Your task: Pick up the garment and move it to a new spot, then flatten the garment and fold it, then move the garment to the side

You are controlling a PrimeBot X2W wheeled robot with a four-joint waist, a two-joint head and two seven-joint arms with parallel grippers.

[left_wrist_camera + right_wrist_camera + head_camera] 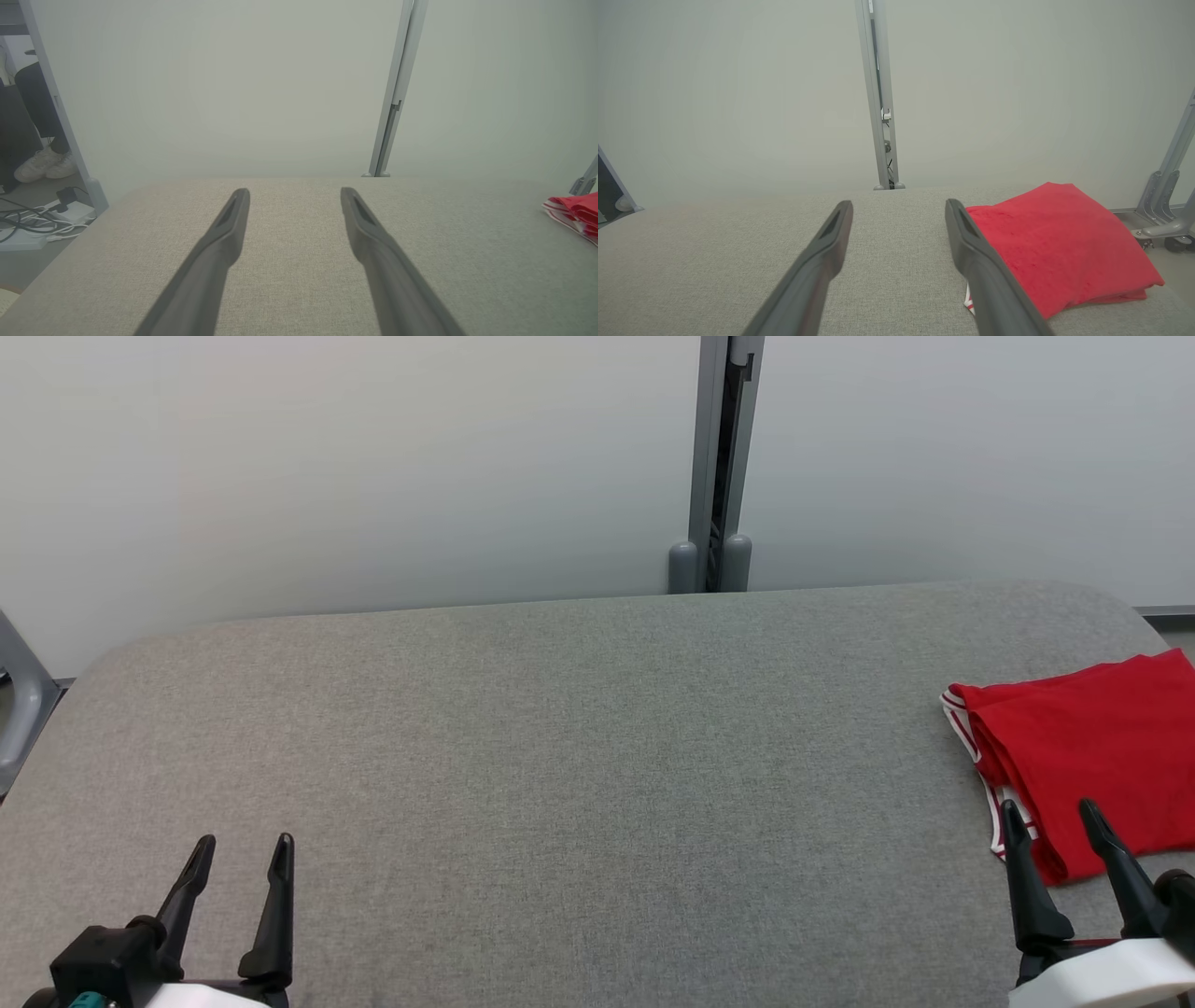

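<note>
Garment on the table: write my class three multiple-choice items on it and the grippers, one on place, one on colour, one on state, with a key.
1. Where on the table does the garment lie?
A. left edge
B. middle
C. right side, by the right gripper

2. What colour is the garment?
A. blue
B. red with white trim
C. green

3. How do the two grippers stand?
A. both open
B. both shut
C. one shut on the garment

Key:
1 C, it lies at the head view's right edge.
2 B, the cloth is red with white stripes at its edge.
3 A, the fingers of the left gripper and of the right gripper stand apart.
</note>
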